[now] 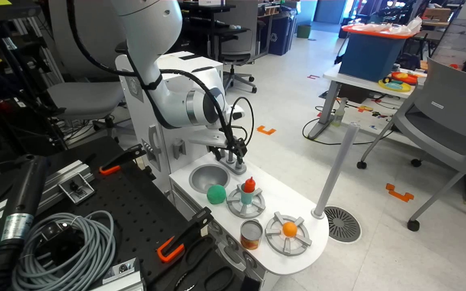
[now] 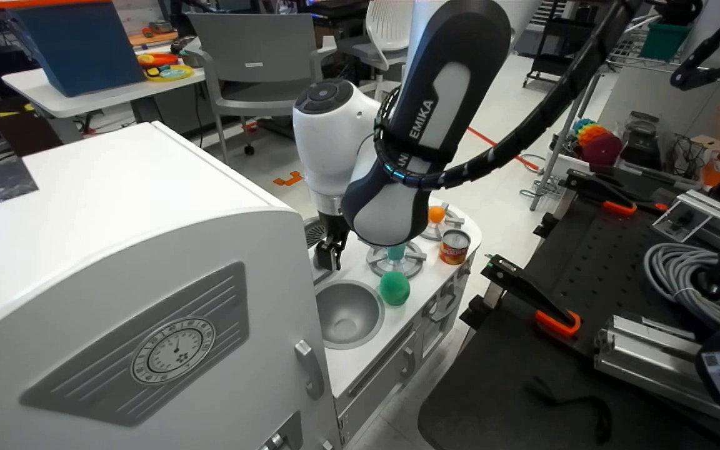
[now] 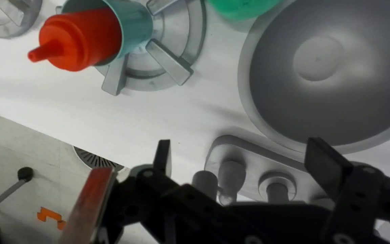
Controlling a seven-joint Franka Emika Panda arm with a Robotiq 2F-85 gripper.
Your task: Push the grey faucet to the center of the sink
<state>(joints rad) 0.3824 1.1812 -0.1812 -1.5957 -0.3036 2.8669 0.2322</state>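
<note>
The sink point(image 1: 209, 176) is a round grey basin in the white counter; it also shows in an exterior view point(image 2: 347, 315) and in the wrist view point(image 3: 279, 101). The grey faucet point(image 3: 232, 174) stands on a grey base plate beside the sink's rim; its upper part is hidden behind my gripper in the wrist view. In an exterior view the faucet's base point(image 1: 238, 167) shows below my fingers. My gripper point(image 3: 240, 149) is open, its fingers apart on either side of the faucet, in both exterior views low over it point(image 1: 229, 157) point(image 2: 330, 255). I cannot tell whether they touch it.
A green ball point(image 1: 217, 194) sits by the sink's rim. A teal cup point(image 1: 246, 197) with a red bottle point(image 1: 249, 185) stands on a burner. A can point(image 1: 251, 234) and an orange ball point(image 1: 289, 229) are farther along. A tall white unit point(image 2: 272, 300) borders the sink.
</note>
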